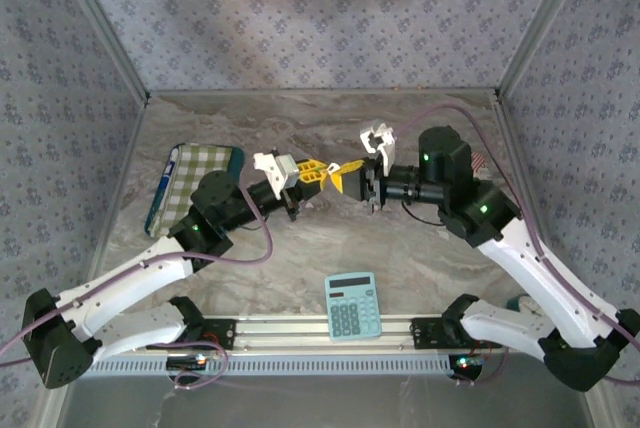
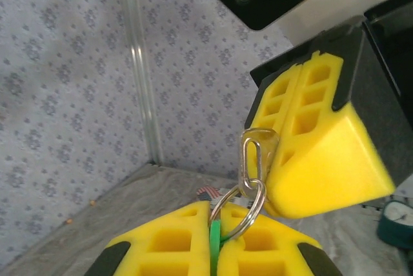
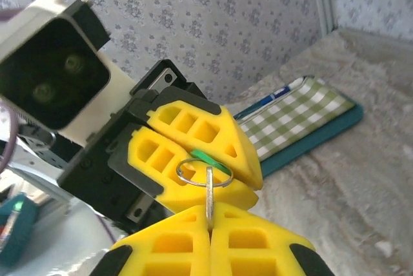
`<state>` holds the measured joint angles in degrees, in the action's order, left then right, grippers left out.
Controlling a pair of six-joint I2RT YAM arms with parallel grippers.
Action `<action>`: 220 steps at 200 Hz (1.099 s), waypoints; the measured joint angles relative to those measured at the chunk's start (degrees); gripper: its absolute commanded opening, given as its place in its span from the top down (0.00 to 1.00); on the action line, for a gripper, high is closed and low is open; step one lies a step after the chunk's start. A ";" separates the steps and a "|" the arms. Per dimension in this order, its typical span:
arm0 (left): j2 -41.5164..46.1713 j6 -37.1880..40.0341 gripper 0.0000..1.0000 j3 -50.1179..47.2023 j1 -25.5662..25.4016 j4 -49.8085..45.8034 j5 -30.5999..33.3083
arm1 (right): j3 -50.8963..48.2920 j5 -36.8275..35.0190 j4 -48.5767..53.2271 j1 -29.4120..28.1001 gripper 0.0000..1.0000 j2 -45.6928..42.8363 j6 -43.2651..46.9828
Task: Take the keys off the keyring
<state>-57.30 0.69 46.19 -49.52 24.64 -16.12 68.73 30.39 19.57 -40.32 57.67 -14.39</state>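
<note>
Both grippers meet in mid-air above the table's middle. My left gripper (image 1: pixel 320 174) (image 2: pixel 213 216) is shut on the bright green piece of the keys (image 2: pixel 215 243) (image 3: pixel 204 157), which sits on the silver keyring (image 2: pixel 257 206) (image 3: pixel 197 184). The ring stands free between the two sets of yellow fingertips. A silver key (image 2: pixel 244 160) (image 3: pixel 209 196) also hangs on that ring. My right gripper (image 1: pixel 342 176) (image 3: pixel 210 216) is shut on its blade, edge-on between the pads. The right gripper's fingers (image 2: pixel 322 153) hang just above the left's.
A light blue calculator (image 1: pixel 352 305) lies near the front rail. A green checked pad with a teal edge (image 1: pixel 195 183) (image 3: pixel 303 111) lies at the left. A small flag-printed item (image 2: pixel 208 193) lies on the marble table (image 1: pixel 330 128). Patterned walls close in the back and sides.
</note>
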 measured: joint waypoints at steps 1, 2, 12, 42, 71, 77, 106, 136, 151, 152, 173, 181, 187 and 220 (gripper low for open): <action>0.02 -0.13 1.00 0.04 0.00 -0.09 -0.15 | -0.28 -0.20 -0.24 -0.09 1.00 -0.22 0.33; 0.04 -0.24 1.00 0.07 0.00 -0.13 -0.26 | -0.42 -0.31 -0.33 -0.13 1.00 -0.33 0.52; 0.17 -1.16 1.00 0.17 0.00 -0.83 -1.18 | -2.23 -1.53 -1.79 -0.79 1.00 -1.79 2.80; 0.24 -3.54 1.00 0.70 -0.07 -2.69 -3.34 | -6.69 -4.76 -5.51 -2.60 1.00 -5.09 9.84; 0.24 -4.92 1.00 1.40 -0.39 -4.37 -5.40 | -10.84 -8.09 -9.14 -4.68 1.00 -8.63 16.26; 0.24 -5.16 1.00 1.60 -0.46 -4.63 -5.62 | -11.19 -8.52 -9.40 -4.98 1.00 -9.03 17.40; 0.24 -6.19 1.00 2.12 -0.48 -5.46 -6.23 | -11.76 -11.19 -10.08 -6.67 1.00 -9.70 22.88; 0.20 -6.60 1.00 2.89 -0.48 -7.13 -6.64 | -12.35 -13.77 -10.14 -8.37 1.00 -10.43 27.67; 0.20 -6.88 1.00 3.48 -0.46 -8.02 -7.10 | -12.35 -15.08 -10.08 -9.33 1.00 -10.78 29.90; 0.20 -6.93 1.00 3.56 -0.46 -8.13 -7.10 | -12.35 -15.15 -10.10 -9.38 1.00 -10.78 29.99; 0.20 -7.50 1.00 4.07 -0.13 -8.90 -8.07 | -12.35 -17.40 -9.94 -10.99 1.00 -11.08 32.54; 0.20 -7.69 1.00 4.20 0.04 -9.40 -8.59 | -12.33 -18.47 -9.70 -11.72 1.00 -11.10 33.46; 0.20 -7.82 1.00 4.37 0.22 -9.92 -8.85 | -12.31 -19.45 -9.33 -12.41 1.00 -11.10 34.21; 0.20 -8.04 1.00 4.70 0.98 -11.37 -10.58 | -11.13 -25.94 -6.93 -16.79 1.00 -10.86 38.16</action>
<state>-57.10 -7.35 50.89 -48.53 13.28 -26.70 57.60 4.45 12.64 -57.10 46.81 23.77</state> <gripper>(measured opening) 0.061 0.055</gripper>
